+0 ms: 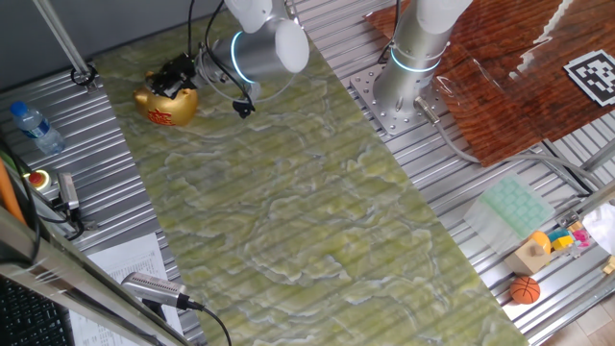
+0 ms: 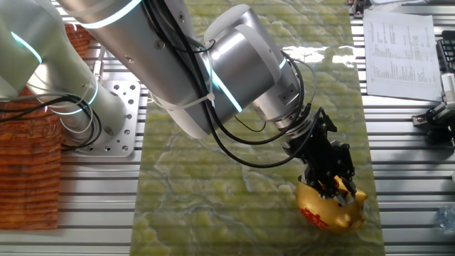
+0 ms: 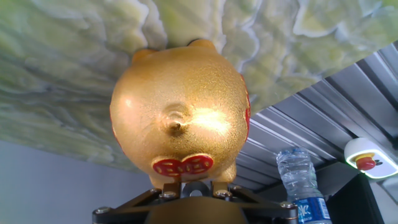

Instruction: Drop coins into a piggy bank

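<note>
The gold piggy bank (image 1: 169,106) with red markings stands on the green marbled mat near its far left corner. My gripper (image 1: 174,74) hangs just above the pig's back. In the other fixed view the black gripper (image 2: 333,185) covers the top of the piggy bank (image 2: 334,212). The hand view looks down on the piggy bank (image 3: 180,112), which fills the middle of the frame. A small grey round coin (image 3: 196,190) sits between the two dark fingers of the gripper (image 3: 196,186), which is shut on it. The slot in the pig does not show.
A water bottle (image 1: 36,127) and a red button (image 1: 38,179) lie on the metal slats left of the mat. Printed sheets (image 2: 398,50) lie beside the mat. The arm's base (image 1: 404,91) is bolted at the mat's right edge. A small orange basketball (image 1: 525,289) lies far right.
</note>
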Motion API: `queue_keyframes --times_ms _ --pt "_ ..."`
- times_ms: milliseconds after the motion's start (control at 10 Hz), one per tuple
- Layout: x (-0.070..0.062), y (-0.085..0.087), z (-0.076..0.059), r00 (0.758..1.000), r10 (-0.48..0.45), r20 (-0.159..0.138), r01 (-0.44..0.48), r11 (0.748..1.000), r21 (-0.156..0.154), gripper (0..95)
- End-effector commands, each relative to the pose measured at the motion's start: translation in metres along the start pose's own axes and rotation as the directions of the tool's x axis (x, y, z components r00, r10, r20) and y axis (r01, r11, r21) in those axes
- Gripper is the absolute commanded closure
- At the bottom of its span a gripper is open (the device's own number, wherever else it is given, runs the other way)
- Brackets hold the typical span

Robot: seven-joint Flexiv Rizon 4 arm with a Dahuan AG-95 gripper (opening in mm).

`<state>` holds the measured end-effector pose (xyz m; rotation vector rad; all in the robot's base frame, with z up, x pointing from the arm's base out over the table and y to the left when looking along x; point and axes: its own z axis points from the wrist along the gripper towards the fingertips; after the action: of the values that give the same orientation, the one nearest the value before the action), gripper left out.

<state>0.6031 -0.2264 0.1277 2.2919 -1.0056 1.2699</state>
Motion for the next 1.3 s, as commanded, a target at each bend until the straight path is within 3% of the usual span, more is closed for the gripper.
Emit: queue_keyframes --times_ms 100,400,900,1300 --pt "-0.0007 0.0008 0.0 1.0 -0.001 0.0 0.001 1.0 -0.004 95.0" --pt "-0.0007 0.0009 -0.0001 1.0 -0.013 0.002 0.013 1.0 -0.004 95.0" --pt "-0.0008 0.001 0.0 0.998 -0.041 0.038 0.04 0.999 0.016 95.0" --pt "-0.0011 0.0012 0.0001 0.998 -0.046 0.041 0.045 0.999 0.018 95.0"
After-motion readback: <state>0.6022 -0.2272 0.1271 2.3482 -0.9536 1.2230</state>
